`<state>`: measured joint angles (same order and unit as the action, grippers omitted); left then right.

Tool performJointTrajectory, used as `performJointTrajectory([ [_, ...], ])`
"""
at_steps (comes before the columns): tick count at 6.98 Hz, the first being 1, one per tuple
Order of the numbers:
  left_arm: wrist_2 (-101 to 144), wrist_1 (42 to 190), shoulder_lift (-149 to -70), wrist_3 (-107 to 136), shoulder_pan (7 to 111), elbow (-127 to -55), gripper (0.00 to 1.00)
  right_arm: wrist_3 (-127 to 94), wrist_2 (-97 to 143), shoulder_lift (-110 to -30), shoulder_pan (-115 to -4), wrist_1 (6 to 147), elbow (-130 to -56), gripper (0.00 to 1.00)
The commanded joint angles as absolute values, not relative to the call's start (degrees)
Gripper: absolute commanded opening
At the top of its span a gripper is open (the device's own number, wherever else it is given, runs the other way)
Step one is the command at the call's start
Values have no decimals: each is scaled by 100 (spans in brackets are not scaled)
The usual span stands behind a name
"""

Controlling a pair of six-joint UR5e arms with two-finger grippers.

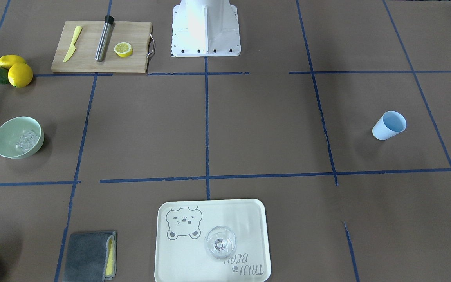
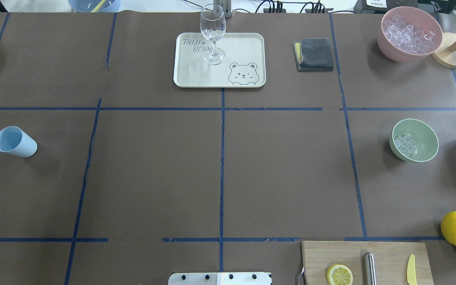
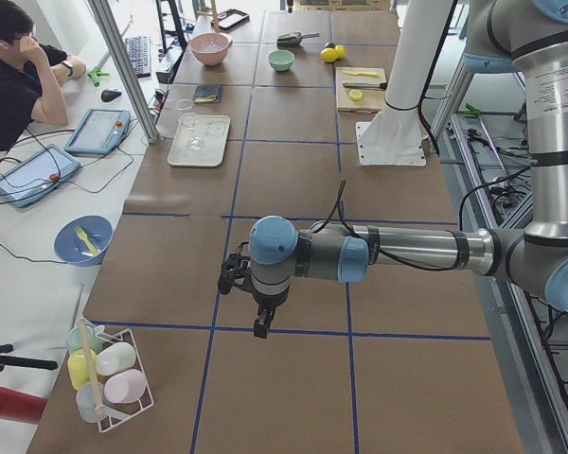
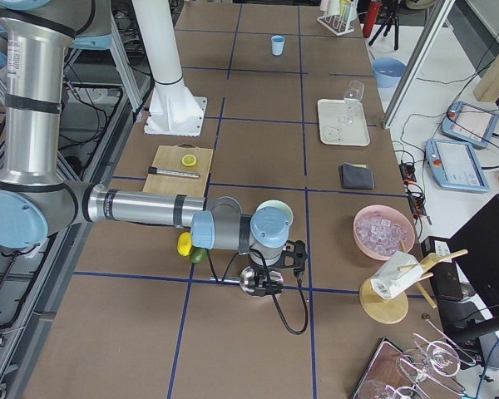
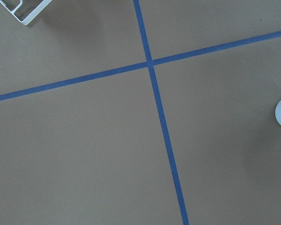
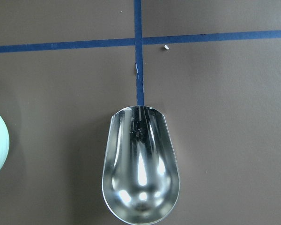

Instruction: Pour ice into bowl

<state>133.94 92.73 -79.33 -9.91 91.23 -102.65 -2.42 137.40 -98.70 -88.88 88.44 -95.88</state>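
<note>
Some ice [image 2: 405, 143]: light, slick (already in bowl [image 2: 426, 149])
Scoop [image 6: 140, 164]: rigid, empty; hold by handle
Left gripper [image 3: 262, 323], right gripper [image 4: 270, 276]: both spread

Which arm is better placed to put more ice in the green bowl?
Probably right: the right hand is by the bowl with the metal scoop; the left hand hangs at the far end near the blue cup.

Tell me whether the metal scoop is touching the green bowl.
Apart. The right wrist view shows the metal scoop with a wide strip of bare table between it and the green bowl at the left edge.
</note>
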Motion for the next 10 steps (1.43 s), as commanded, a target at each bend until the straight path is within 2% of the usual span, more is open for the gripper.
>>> performJointTrajectory([
  [1, 13395, 9272, -7928, -993, 9123, -10239, 100, -229, 13702, -9941, -8903, 8798, -9703, 100],
  [6, 13395, 9237, -7832, -993, 9141, -10248, 100, -185, 13377, -9949, -8903, 8877, -10080, 100],
  [10, 13403, 9272, -7840, -993, 9132, -10266, 100, -246, 13368, -9975, -8903, 8824, -10028, 100],
])
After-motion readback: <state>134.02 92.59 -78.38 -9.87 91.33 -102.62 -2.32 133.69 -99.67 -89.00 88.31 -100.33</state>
